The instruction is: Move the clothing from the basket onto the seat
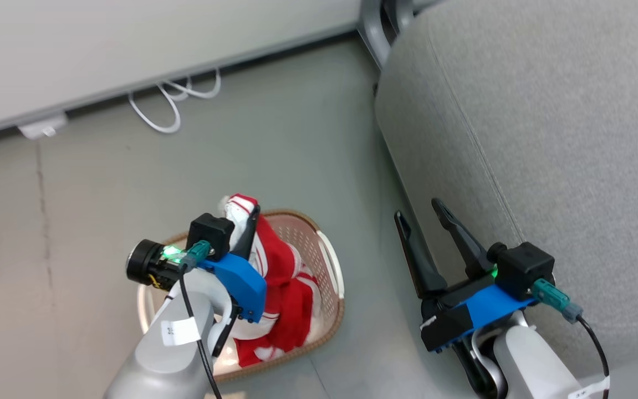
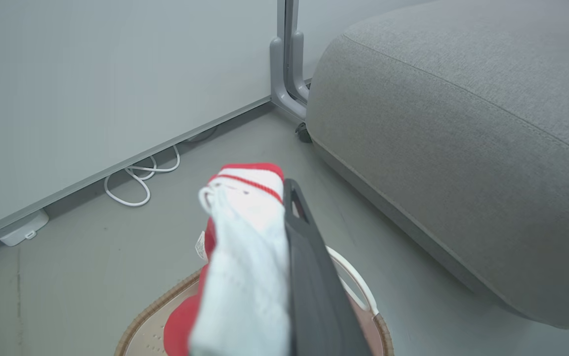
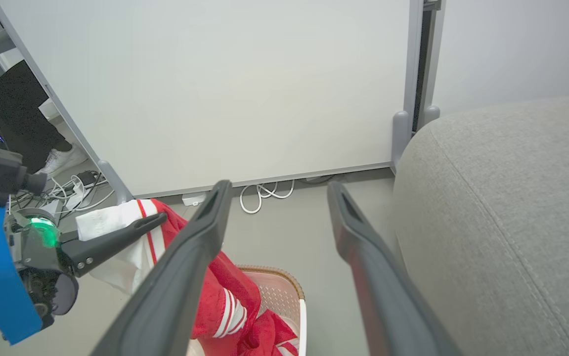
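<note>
My left gripper (image 1: 244, 219) is shut on the clothing (image 1: 280, 277), pinching a white panel with a red-striped cuff (image 2: 244, 232) and holding it up above the basket (image 1: 332, 260). The rest of the red garments trail down into the cream basket, whose brown rim (image 2: 165, 301) shows under the cloth. One dark finger (image 2: 309, 267) presses the fabric; the other is hidden behind it. My right gripper (image 1: 418, 210) stands open and holds nothing, close beside the rounded front edge of the grey seat (image 1: 546, 138). In the right wrist view, the red cloth (image 3: 220, 287) hangs left of its fingers (image 3: 205, 232).
A pale partition wall (image 1: 130, 39) runs along the back with white cables (image 1: 174, 100) on the floor below it. A grey wheeled panel foot (image 2: 289, 89) stands at the sofa's far corner. A person's dark leg and white shoe (image 3: 62, 158) are behind the partition.
</note>
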{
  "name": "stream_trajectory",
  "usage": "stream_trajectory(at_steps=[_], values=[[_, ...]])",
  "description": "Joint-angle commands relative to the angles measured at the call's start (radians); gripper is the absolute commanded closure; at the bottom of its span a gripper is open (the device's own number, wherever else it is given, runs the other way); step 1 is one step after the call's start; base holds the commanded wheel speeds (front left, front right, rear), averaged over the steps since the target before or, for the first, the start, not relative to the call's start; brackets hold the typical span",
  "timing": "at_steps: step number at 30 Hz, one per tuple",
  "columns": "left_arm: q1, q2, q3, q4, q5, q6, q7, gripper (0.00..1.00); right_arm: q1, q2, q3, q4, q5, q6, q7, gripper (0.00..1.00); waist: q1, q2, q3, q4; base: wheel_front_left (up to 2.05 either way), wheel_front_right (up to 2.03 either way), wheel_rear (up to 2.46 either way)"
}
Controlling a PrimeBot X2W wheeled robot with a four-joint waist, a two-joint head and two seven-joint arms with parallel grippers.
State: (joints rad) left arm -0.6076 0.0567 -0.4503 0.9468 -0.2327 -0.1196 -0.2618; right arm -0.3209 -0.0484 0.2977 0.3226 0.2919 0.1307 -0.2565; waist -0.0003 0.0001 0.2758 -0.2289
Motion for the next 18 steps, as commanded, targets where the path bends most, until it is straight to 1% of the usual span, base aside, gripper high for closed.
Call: stream_trajectory(at_steps=[1, 5, 7, 8, 10, 14, 18], values=[[0.014, -0.002, -0.007, -0.008, -0.008, -0.003, -0.005, 1.0, 0.018, -0.003, -0.002, 0.003, -0.003, 0.0, 0.005, 0.0, 0.0003, -0.0001, -0.098, 0.066, 0.0, 0.0, 0.0], [0.009, -0.006, -0.063, -0.036, -0.027, -0.009, -0.004, 1.0, 0.062, -0.003, -0.018, 0.001, -0.013, 0.0, 0.023, 0.0, 0.0003, -0.0001, -0.168, 0.097, 0.0, 0.0, 0.0], [0.003, -0.007, -0.104, -0.064, -0.054, -0.011, 0.006, 1.0, 0.085, -0.003, -0.025, -0.003, -0.019, 0.0, 0.033, 0.0, 0.0003, -0.0001, -0.194, 0.11, 0.0, 0.0, 0.0], [-0.013, -0.006, -0.145, -0.098, -0.085, -0.012, 0.02, 1.0, 0.104, -0.003, -0.03, -0.008, -0.022, 0.0, 0.044, 0.0, 0.0003, -0.0001, -0.218, 0.122, 0.0, 0.0, 0.0], [-0.03, -0.006, -0.18, -0.134, -0.11, -0.01, 0.032, 1.0, 0.124, -0.003, -0.034, -0.015, -0.027, 0.0, 0.054, 0.0, 0.0003, -0.0001, -0.24, 0.131, 0.0, 0.0, 0.0], [-0.057, -0.006, -0.23, -0.192, -0.162, -0.01, 0.058, 1.0, 0.155, -0.003, -0.04, -0.033, -0.03, 0.0, 0.077, 0.0, 0.0003, -0.0001, -0.276, 0.143, 0.0, 0.0, 0.0], [-0.099, -0.006, -0.263, -0.24, -0.204, 0.008, 0.086, 1.0, 0.174, -0.003, -0.044, -0.055, -0.041, 0.0, 0.098, 0.0, 0.0003, -0.0001, -0.294, 0.151, 0.0, 0.0, 0.0]])
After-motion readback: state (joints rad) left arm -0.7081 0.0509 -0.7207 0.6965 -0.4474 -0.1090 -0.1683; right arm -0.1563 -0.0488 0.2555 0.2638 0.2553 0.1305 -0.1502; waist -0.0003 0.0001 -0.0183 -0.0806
